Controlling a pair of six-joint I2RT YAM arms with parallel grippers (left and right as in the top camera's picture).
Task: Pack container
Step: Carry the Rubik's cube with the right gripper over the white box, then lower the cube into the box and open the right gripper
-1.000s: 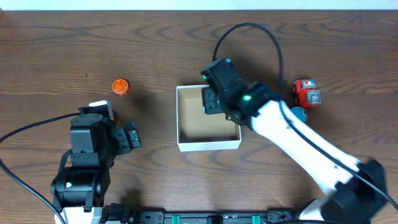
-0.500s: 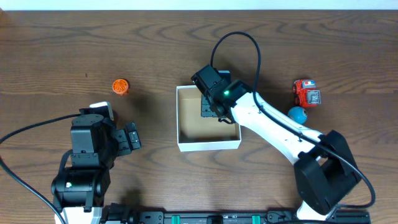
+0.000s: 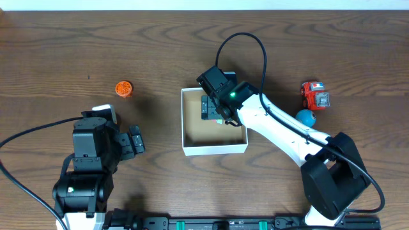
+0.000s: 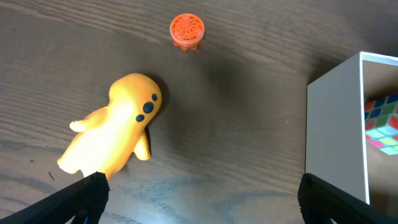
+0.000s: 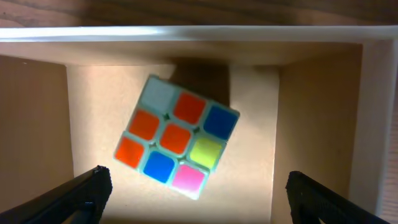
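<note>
The container [image 3: 214, 150] is a shallow white-walled box with a brown floor at the table's middle. My right gripper [image 3: 213, 107] hangs over its far part, open and empty. In the right wrist view the fingers [image 5: 198, 194] straddle a colourful puzzle cube inside the container [image 5: 186, 32]. The cube [image 5: 176, 137] lies on the floor just beyond the fingertips, not touched. My left gripper [image 3: 135, 140] is open and empty left of the box. In the left wrist view [image 4: 202, 199] it faces the container's white wall [image 4: 333, 124], with the cube [image 4: 382, 121] showing inside.
A yellow figure toy [image 4: 115, 127] lies on the wood just ahead of the left finger. A small orange round toy [image 3: 123, 89] sits further back, also in the left wrist view [image 4: 187, 30]. A red toy [image 3: 314, 95] and a blue ball [image 3: 306, 117] lie right of the box.
The right arm has come down over the container's far part. Its jaws look wider apart than half a second ago. The left arm has not moved.
</note>
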